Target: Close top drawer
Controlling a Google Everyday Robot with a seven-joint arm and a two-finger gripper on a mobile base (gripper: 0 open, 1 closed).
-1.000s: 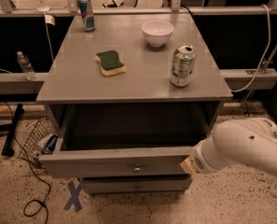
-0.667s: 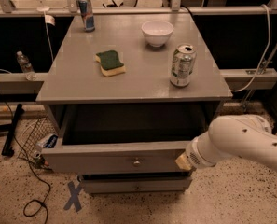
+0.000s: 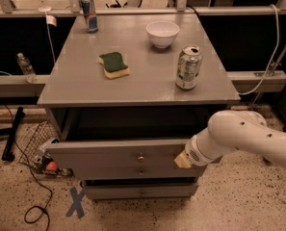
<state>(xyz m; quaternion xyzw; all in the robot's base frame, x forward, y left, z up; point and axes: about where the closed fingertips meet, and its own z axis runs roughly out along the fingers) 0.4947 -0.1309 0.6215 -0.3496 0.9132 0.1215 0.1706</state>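
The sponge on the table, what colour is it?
Sponge: green top, yellow base, camera view. Gripper at top drawer front.

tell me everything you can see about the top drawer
The wide grey wood-grain top drawer has a flat front panel with one small round metal knob at its centre. It stands partly pulled out under the grey tabletop, its inside dark. The robot's hand sits against the front's right end.

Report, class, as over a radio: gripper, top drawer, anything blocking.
Gripper at right end of wide grey wood-grain top drawer front. Drawer partly open. Nothing seen blocking it.
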